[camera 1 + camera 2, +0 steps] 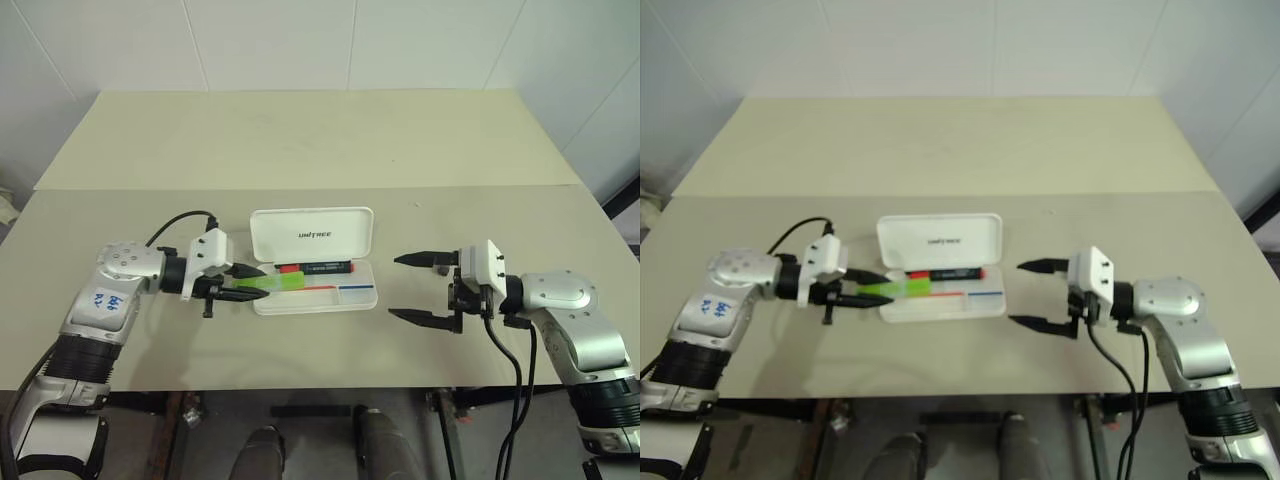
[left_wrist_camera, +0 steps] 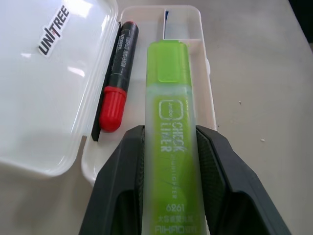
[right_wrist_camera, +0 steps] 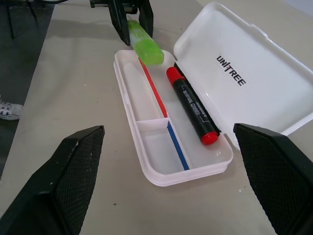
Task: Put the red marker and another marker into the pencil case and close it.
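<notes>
Table: a pale beige rectangular tabletop (image 1: 300, 140), with a seam running across it behind the case; wide bare surface lies behind the case and to both sides, and the near edge runs just in front of both arms.
Pencil case: the white rectangular hard plastic hinged pencil case (image 1: 345, 298) lies open near the middle of the near half of the table, its lid with dark "UNITREE" lettering standing back behind the tray; red and blue stripes line the inside, and a low wall splits the front part into a long section and a short one.
Right gripper: the right gripper (image 1: 415, 289) hovers to the right of the case, apart from it, pointing at its right end; its two black fingers are spread wide with nothing between them.
Left gripper: the left gripper (image 1: 252, 283) sits at the left end of the case, its fingers pressed on both flat sides of the green marker.
Green marker: the flat light green highlighter marker (image 2: 171, 127) is held level, its bright green end reaching over the tray's left rim above the long front section.
Red marker: the slim black-barrelled marker with a red cap (image 3: 192, 106) lies in the tray along the hinge side, against the base of the lid.
</notes>
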`<state>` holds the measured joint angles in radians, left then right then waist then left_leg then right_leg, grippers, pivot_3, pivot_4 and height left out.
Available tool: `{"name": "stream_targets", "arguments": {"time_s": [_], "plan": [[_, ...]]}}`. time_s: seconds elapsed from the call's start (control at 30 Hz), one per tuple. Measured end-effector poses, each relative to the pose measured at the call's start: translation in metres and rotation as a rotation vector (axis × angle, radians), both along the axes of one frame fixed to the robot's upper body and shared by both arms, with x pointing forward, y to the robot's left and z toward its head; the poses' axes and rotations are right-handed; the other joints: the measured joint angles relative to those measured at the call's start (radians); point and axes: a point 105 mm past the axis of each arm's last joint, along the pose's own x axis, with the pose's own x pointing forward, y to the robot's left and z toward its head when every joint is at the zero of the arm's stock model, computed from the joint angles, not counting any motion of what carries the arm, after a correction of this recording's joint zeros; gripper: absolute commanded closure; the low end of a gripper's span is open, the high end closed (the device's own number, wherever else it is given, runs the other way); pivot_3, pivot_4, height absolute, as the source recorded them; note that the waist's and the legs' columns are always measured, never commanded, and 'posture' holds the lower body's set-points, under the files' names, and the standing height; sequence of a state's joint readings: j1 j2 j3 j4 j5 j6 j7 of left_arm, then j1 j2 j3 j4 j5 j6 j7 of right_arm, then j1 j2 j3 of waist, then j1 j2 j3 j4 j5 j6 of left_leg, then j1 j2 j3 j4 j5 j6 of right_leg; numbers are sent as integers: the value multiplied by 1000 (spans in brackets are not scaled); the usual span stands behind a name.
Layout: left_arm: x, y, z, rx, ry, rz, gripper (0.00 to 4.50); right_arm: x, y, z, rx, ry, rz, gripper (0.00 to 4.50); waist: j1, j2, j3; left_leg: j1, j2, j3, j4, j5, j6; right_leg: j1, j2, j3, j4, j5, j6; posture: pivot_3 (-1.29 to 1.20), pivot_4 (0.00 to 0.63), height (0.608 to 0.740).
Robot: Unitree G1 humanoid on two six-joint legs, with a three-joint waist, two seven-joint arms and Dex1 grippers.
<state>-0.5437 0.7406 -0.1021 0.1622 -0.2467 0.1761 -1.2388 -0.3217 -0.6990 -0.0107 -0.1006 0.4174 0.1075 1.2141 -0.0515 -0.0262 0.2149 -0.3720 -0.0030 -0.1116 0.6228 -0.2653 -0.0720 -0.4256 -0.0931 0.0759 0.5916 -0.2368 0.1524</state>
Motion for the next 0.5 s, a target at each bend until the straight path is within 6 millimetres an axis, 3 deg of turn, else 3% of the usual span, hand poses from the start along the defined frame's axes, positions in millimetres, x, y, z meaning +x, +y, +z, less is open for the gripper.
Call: {"name": "stream_targets", "arguments": {"time_s": [0.13,0.5], "plan": [[-1,-13,-9,-1,32,-18,3380,-2,1,-2,6,-3,-18,0,0,0,0,0,0,0,0,0,0,0,0,0,0,0,0,0,150,740],[1,-33,-8,-11,25,-83,3380,-4,1,-4,18,-7,-52,0,6,0,0,0,0,0,2,0,0,1,0,0,0,0,0,0,150,740]]}}
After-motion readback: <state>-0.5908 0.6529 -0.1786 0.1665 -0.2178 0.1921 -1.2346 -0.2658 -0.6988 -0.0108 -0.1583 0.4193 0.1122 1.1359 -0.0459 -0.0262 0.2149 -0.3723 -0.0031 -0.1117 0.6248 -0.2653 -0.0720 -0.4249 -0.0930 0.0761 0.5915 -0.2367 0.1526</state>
